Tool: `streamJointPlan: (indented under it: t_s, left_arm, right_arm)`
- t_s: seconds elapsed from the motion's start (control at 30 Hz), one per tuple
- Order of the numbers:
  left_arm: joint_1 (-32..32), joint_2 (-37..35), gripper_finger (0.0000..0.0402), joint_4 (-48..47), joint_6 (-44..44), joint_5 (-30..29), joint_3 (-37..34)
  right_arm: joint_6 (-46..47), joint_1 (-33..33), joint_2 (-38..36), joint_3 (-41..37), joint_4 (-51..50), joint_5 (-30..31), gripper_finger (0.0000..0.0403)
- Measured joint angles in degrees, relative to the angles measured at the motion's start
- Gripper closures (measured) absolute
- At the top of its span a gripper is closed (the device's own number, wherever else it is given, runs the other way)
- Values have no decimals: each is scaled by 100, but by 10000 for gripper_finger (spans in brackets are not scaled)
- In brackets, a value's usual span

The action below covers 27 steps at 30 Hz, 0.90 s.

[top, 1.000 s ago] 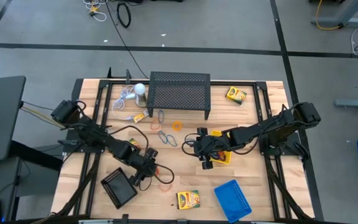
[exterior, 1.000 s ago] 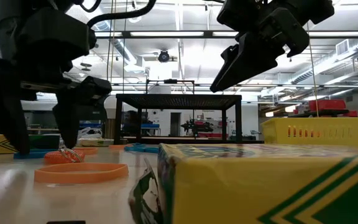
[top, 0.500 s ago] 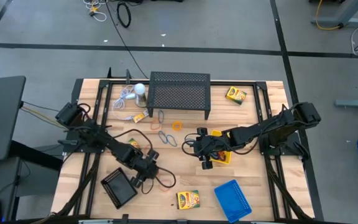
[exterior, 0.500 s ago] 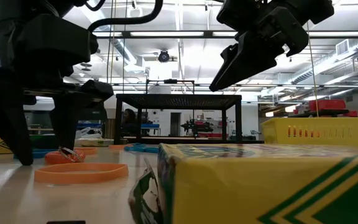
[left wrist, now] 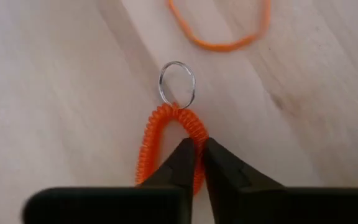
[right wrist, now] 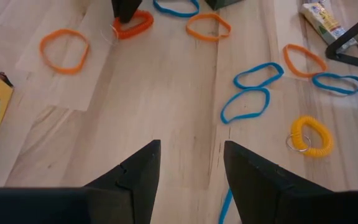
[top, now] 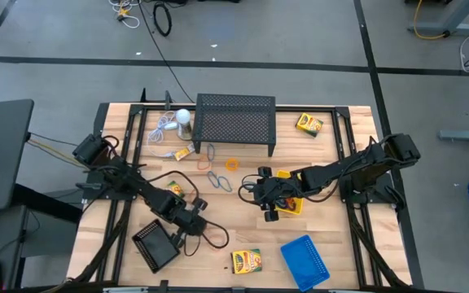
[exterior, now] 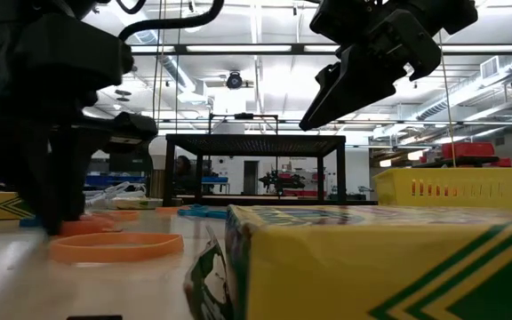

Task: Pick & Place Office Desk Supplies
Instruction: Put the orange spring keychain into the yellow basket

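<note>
An orange coiled loop [left wrist: 166,127] with a metal ring [left wrist: 177,84] lies on the wooden table near its front left. My left gripper [left wrist: 195,163] [top: 191,230] is down on the loop and shut on it. A plain orange band [left wrist: 219,38] lies just beyond. My right gripper [right wrist: 191,177] [top: 267,210] hangs open above the table's middle, beside the yellow tray [top: 293,195], with nothing between its fingers. Blue and orange bands [right wrist: 246,104] and a yellow coiled loop [right wrist: 309,135] lie ahead of it. My left gripper pinches one side of the orange coil [left wrist: 197,138] between its two fingertips, a single strand near the end with the metal ring. The fingers come from above, pointing down. The coil lies flat on the table.
A black tray [top: 155,244] lies beside my left gripper and a blue tray [top: 305,260] at the front right. Crayon boxes sit at the front [top: 247,260] and far right [top: 309,124]. The black mesh stand [top: 236,122] and a white corded object [top: 183,116] stand at the back.
My left gripper has shifted a little toward the table's near edge, come down over the orange coiled loop and shut on it. The loop stays on the table.
</note>
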Motion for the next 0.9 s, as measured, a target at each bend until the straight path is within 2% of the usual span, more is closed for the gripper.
streamJointPlan:
  t_s: [0.4,0.73,0.9]
  left_arm:
    - [21,-125,393,329,-190,-450,-36]
    - [29,-398,394,1022,128,-592,-27]
    - [32,-598,394,1217,304,-929,-24]
  right_arm:
    - [0,2,0,0,44,0,220]
    - [-19,0,-2,0,218,-30,220]
    - [-154,1,-2,0,530,-270,220]
